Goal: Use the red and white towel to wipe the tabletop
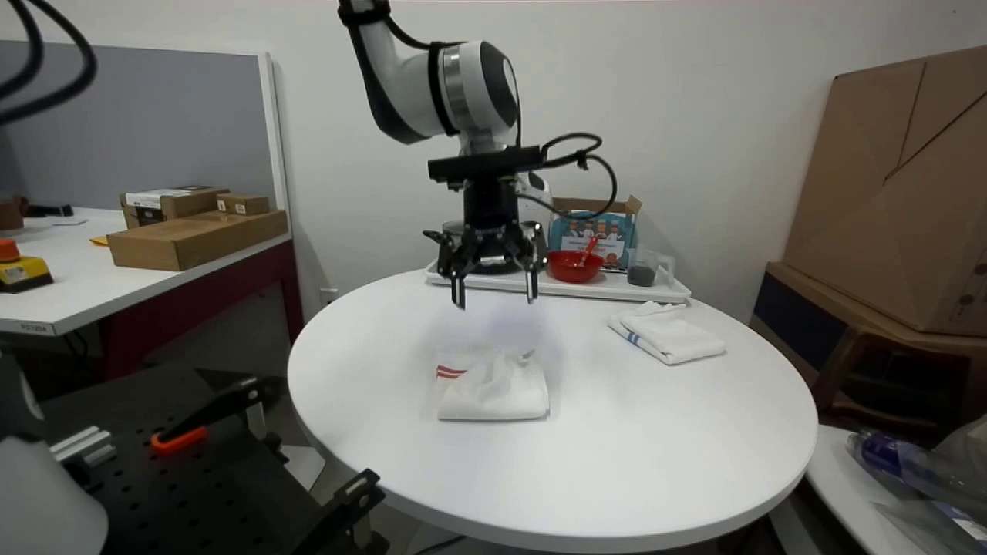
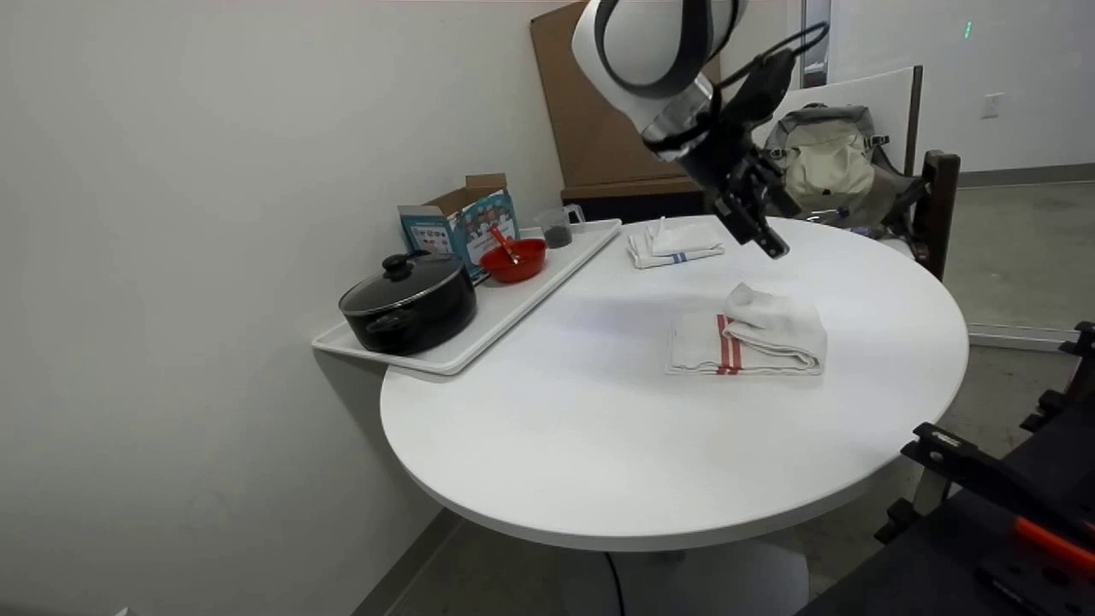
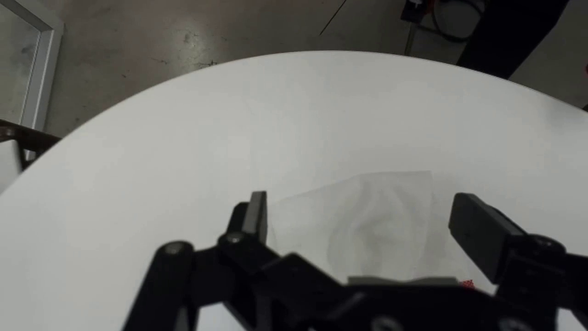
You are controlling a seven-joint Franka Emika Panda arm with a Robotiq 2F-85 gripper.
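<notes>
The white towel with red stripes (image 1: 493, 389) lies folded on the round white tabletop (image 1: 663, 462), its upper layer rumpled. In an exterior view the red stripes of the towel (image 2: 774, 329) run down its left part. My gripper (image 1: 495, 299) hangs above the table with its fingers wide apart and nothing between them. It is tilted and above the towel, apart from it, in an exterior view (image 2: 774, 235). In the wrist view the towel (image 3: 376, 230) shows beyond and between the open fingers (image 3: 360, 202); the gripper body hides its lower part and most of the red stripes.
A second folded towel with blue stripes (image 1: 667, 335) lies on the table. A white tray (image 2: 479, 346) at the wall side holds a black lidded pot (image 2: 411, 304), a red bowl (image 2: 513, 261), an opened box (image 2: 466, 222) and a clear measuring cup (image 2: 558, 229). Cardboard boxes (image 1: 894, 193) stand beyond the table.
</notes>
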